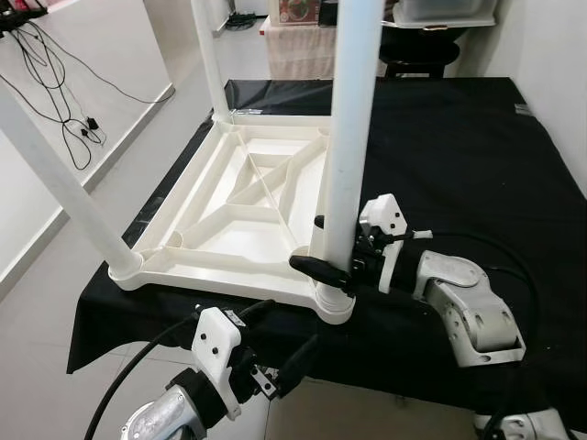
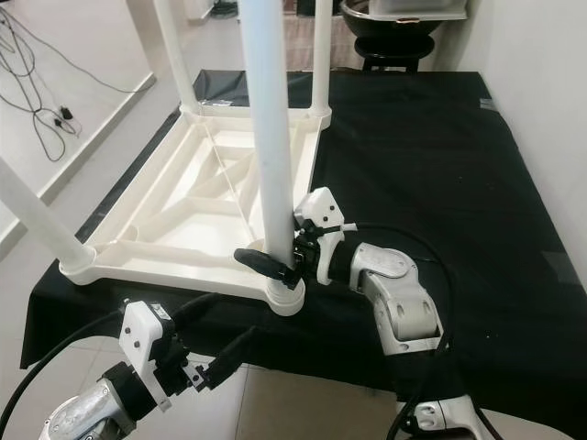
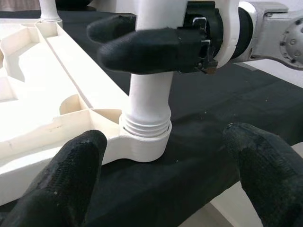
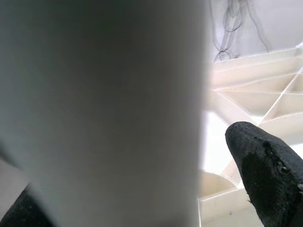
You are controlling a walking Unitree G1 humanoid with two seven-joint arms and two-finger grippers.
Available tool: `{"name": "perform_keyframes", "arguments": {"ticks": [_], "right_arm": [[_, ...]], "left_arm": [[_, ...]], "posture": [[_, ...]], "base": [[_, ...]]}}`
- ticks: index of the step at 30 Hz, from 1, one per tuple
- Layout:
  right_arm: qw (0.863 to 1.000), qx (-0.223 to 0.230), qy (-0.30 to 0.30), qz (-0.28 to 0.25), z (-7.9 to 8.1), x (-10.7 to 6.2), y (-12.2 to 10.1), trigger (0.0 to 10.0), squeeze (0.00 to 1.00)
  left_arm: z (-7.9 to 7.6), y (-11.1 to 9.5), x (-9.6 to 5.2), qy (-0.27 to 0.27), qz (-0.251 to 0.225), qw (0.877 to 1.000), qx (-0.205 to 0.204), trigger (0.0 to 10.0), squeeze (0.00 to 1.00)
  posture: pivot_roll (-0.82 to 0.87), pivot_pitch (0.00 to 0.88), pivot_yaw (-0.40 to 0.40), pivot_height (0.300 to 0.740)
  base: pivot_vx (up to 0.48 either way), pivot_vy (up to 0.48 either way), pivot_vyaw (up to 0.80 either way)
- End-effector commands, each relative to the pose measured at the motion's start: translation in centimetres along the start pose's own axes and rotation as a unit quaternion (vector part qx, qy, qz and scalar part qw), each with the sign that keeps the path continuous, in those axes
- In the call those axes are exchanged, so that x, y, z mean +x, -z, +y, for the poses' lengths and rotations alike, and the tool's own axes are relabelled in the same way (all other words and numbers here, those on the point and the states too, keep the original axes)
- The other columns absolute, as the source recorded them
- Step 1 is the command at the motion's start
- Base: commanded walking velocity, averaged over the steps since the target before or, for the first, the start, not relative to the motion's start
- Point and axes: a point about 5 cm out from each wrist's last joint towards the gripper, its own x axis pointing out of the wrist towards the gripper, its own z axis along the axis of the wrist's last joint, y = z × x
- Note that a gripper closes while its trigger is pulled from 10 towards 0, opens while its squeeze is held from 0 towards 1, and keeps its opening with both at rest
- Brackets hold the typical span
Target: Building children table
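A white children's table (image 1: 248, 229) lies upside down on a black cloth. Its white legs stand upright. My right gripper (image 1: 321, 266) is open around the near right leg (image 1: 353, 110), just above the corner socket (image 3: 144, 142), where the leg's threaded end sits. In the right wrist view this leg (image 4: 104, 109) is close and blurred, with one black fingertip (image 4: 265, 165) beside it. My left gripper (image 1: 280, 339) hangs open below the table's front edge, a little in front of that socket, holding nothing. Its two fingertips (image 3: 57, 179) frame the socket in the left wrist view.
The black cloth (image 1: 459, 156) spreads wide to the right of the table. Other legs rise at the near left corner (image 1: 64, 188) and the far left corner (image 1: 211, 60). Cables (image 1: 55, 82) hang down the wall at left. A dark stool (image 1: 417, 46) stands behind.
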Motion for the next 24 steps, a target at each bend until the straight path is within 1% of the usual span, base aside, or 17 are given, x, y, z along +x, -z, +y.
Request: {"name": "perform_keyframes", "arguments": {"ticks": [1, 3, 4, 6, 7, 8, 10, 11, 14, 15, 17, 18, 19, 22, 24], "right_arm": [[1.0, -0.004, -0.02, -0.008, 0.2, 0.3, -0.1, 10.0, 0.0], [0.999, 0.004, -0.052, 0.015, -0.6, -0.3, 0.3, 10.0, 0.0], [0.999, 0.004, -0.052, 0.015, -0.6, -0.3, 0.3, 10.0, 0.0], [0.997, 0.017, -0.074, 0.033, -0.8, -0.6, 1.2, 10.0, 0.0], [0.997, 0.017, -0.074, 0.033, -0.8, -0.6, 1.2, 10.0, 0.0], [0.995, 0.031, -0.078, 0.046, -1.0, -0.7, 2.2, 10.0, 0.0], [0.995, 0.031, -0.078, 0.046, -1.0, -0.7, 2.2, 10.0, 0.0], [0.995, 0.042, -0.076, 0.055, -1.1, -0.9, 3.0, 10.0, 0.0], [0.994, 0.051, -0.074, 0.059, -1.3, -1.0, 3.6, 10.0, 0.0], [0.994, 0.062, -0.069, 0.057, -1.4, -1.1, 4.0, 8.3, 0.0], [0.994, 0.062, -0.069, 0.057, -1.4, -1.1, 4.0, 8.3, 0.0], [0.994, 0.071, -0.065, 0.05, -1.5, -1.3, 4.2, 2.2, 0.0], [0.994, 0.078, -0.062, 0.042, -1.6, -1.5, 4.2, 0.0, 0.0], [0.994, 0.084, -0.058, 0.033, -1.8, -1.8, 4.3, 0.0, 0.0], [0.994, 0.092, -0.052, 0.017, -2.0, -2.3, 4.2, 0.0, 0.0]], "left_arm": [[0.0, 0.5, -0.2, -0.005, 0.009, 1.0, -0.004, 10.0, 0.0], [-0.1, 0.5, -0.3, -0.004, 0.009, 1.0, -0.004, 10.0, 0.0], [-0.1, 0.5, -0.3, -0.004, 0.009, 1.0, -0.004, 10.0, 0.0], [-0.1, 0.4, -0.4, -0.004, 0.01, 1.0, -0.004, 10.0, 0.0], [-0.1, 0.4, -0.4, -0.004, 0.01, 1.0, -0.004, 10.0, 0.0], [-0.2, 0.4, -0.5, -0.004, 0.011, 1.0, -0.004, 10.0, 0.0], [-0.2, 0.4, -0.5, -0.004, 0.011, 1.0, -0.004, 10.0, 0.0], [-0.2, 0.4, -0.6, -0.003, 0.011, 1.0, -0.004, 10.0, 0.0], [-0.3, 0.4, -0.6, -0.003, 0.011, 1.0, -0.004, 10.0, 0.0], [-0.3, 0.4, -0.7, -0.003, 0.011, 1.0, -0.004, 10.0, 0.0], [-0.3, 0.4, -0.7, -0.003, 0.011, 1.0, -0.004, 10.0, 0.0], [-0.3, 0.3, -0.7, -0.003, 0.012, 1.0, -0.004, 10.0, 0.0], [-0.4, 0.3, -0.7, -0.002, 0.012, 1.0, -0.004, 10.0, 0.0], [-0.4, 0.3, -0.7, -0.001, 0.012, 1.0, -0.004, 10.0, 0.0], [-0.4, 0.2, -0.7, 0.0, 0.012, 1.0, -0.004, 10.0, 0.0]], "posture": [[0.05, 0.157, 0.051, 0.74], [0.06, 0.164, 0.052, 0.74], [0.06, 0.164, 0.052, 0.74], [0.06, 0.168, 0.052, 0.74], [0.06, 0.168, 0.052, 0.74], [0.06, 0.172, 0.053, 0.74], [0.06, 0.172, 0.053, 0.74], [0.06, 0.173, 0.054, 0.74], [0.06, 0.174, 0.055, 0.74], [0.06, 0.176, 0.056, 0.74], [0.06, 0.176, 0.056, 0.74], [0.06, 0.177, 0.059, 0.74], [0.06, 0.178, 0.061, 0.74], [0.06, 0.177, 0.062, 0.74], [0.06, 0.177, 0.064, 0.74]], "base": [[0.0, 0.0, 0.0], [0.0, 0.0, 0.0], [0.0, 0.0, 0.0], [0.0, 0.0, 0.0], [0.0, 0.0, 0.0], [0.0, 0.0, 0.0], [0.0, 0.0, 0.0], [0.0, 0.0, 0.0], [0.0, 0.0, 0.0], [0.0, 0.0, 0.0], [0.0, 0.0, 0.0], [0.0, 0.0, 0.0], [0.0, 0.0, 0.0], [0.0, 0.0, 0.0], [0.0, 0.0, 0.0]]}}
